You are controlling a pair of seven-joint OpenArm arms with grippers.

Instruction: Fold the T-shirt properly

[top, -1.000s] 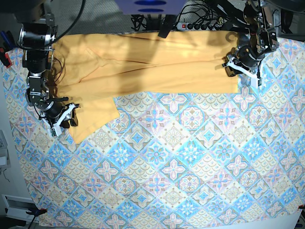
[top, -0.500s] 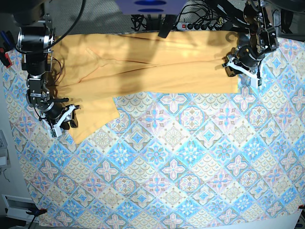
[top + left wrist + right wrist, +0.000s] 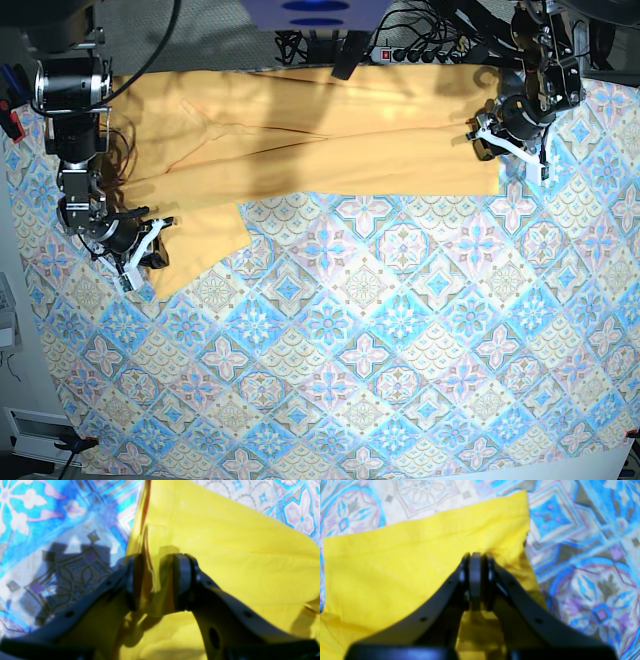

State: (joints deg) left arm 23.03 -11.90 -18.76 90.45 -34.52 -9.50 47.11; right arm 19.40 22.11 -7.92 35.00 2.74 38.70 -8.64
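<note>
The desk (image 3: 400, 330) is covered by a tablecloth (image 3: 330, 400) patterned in blue, pink and cream tiles. Behind its far edge, a power strip (image 3: 415, 53) lies among tangled black cables (image 3: 300, 45) on a grey floor (image 3: 200, 35). Light falls brightly from above.

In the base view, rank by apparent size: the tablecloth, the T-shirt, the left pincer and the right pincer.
1. Tablecloth, covering most of the view.
2. T-shirt, spread along the far edge.
3. Left pincer and right pincer: both small and look about alike, so I won't rank them.
</note>
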